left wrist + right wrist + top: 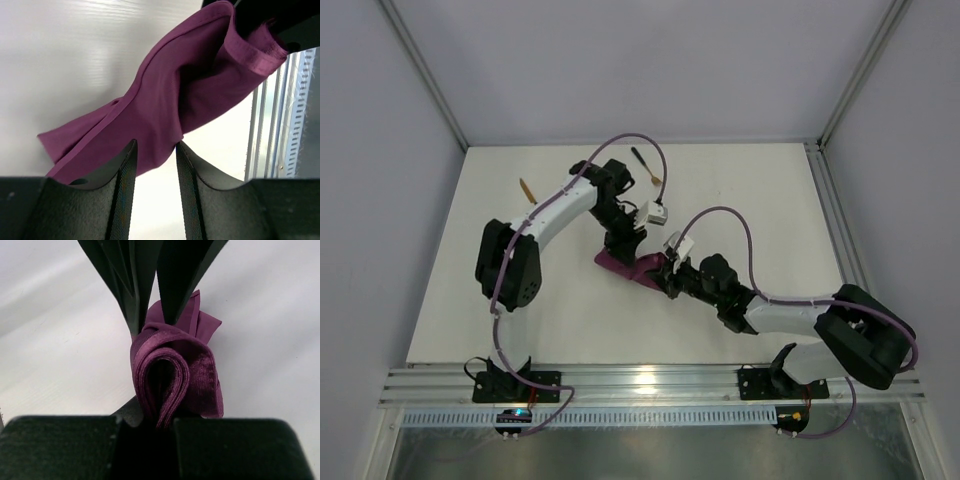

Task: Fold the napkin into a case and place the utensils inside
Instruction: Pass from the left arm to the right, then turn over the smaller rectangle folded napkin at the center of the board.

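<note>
Tabletop (760, 200): both pincers are being shown over it.
Napkin (632, 266): it is being held bunched by the right pincer.
Left pincer (155, 146): it is being opened at one end of the napkin.
Right pincer (161, 421): it is being clamped on the napkin's layered fold, facing the left pincer.
Fork (646, 167): it is being carried by the tabletop just beyond the left pincer.
Knife (527, 190): it is being carried well left of the left pincer.

From above, the napkin (625, 268) is mostly hidden.
</note>
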`<action>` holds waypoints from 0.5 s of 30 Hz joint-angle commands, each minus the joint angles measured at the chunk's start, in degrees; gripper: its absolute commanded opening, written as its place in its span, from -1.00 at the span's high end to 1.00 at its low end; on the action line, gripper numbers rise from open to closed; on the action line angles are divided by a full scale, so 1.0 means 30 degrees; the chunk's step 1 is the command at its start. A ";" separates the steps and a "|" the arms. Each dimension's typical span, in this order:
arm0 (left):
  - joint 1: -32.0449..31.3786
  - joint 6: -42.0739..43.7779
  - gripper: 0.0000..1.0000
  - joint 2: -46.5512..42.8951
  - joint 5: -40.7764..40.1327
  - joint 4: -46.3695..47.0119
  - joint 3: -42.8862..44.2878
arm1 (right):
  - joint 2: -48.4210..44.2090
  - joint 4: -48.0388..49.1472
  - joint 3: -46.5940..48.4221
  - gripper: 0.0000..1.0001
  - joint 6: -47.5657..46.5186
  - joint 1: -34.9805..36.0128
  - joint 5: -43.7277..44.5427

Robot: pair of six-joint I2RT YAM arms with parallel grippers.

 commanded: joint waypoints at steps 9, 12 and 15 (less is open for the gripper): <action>0.4360 -0.2967 0.19 -0.3668 0.1680 0.0498 -0.0223 | -0.0416 -0.8620 0.5334 0.92 0.1722 -0.0031 -0.1153; 0.5821 -0.3611 0.19 -0.3815 0.1563 0.0294 -0.0252 | -0.0153 -1.0320 0.6711 0.92 0.2161 -0.0031 -0.1357; 0.7227 -0.3701 0.20 -0.3757 0.1970 -0.0263 -0.0631 | 0.0257 -1.1611 0.7971 0.92 0.2659 -0.0031 -0.1797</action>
